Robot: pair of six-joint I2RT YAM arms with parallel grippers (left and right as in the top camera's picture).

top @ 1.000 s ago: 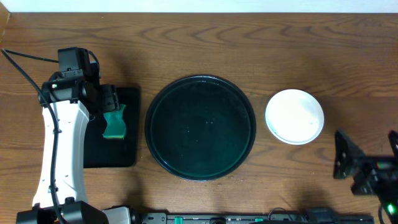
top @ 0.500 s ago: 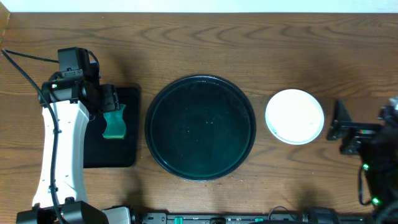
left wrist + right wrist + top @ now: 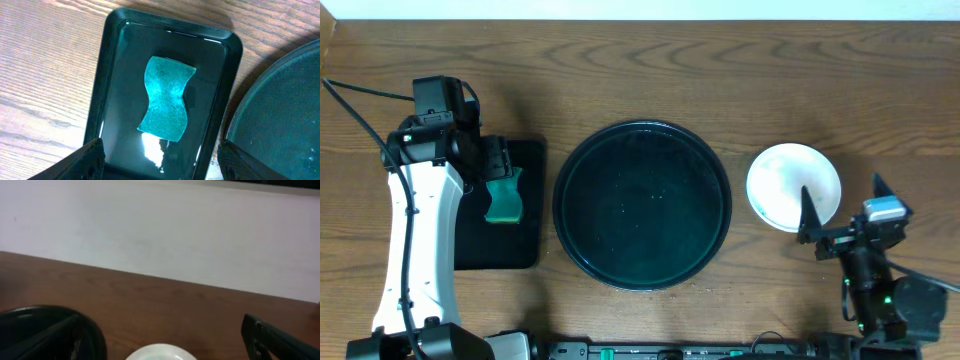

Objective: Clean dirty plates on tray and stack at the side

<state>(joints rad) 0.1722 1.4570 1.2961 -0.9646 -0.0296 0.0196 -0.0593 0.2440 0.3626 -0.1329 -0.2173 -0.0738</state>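
Wood-grain table (image 3: 820,80) under tray (image 3: 620,235) and plate (image 3: 788,185) — pale wall (image 3: 160,235) behind.

Top-down overhead, left wrist above sponge (image 3: 166,97), right wrist facing wall (image 3: 160,235)

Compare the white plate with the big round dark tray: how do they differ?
Colour: the white plate is bright white, the round tray nearly black. Size: the plate is far smaller than the tray. Place: the tray sits mid-table, the plate apart to its right, with the open right gripper at the plate's edge. Both are round, lie flat on the table and look empty.
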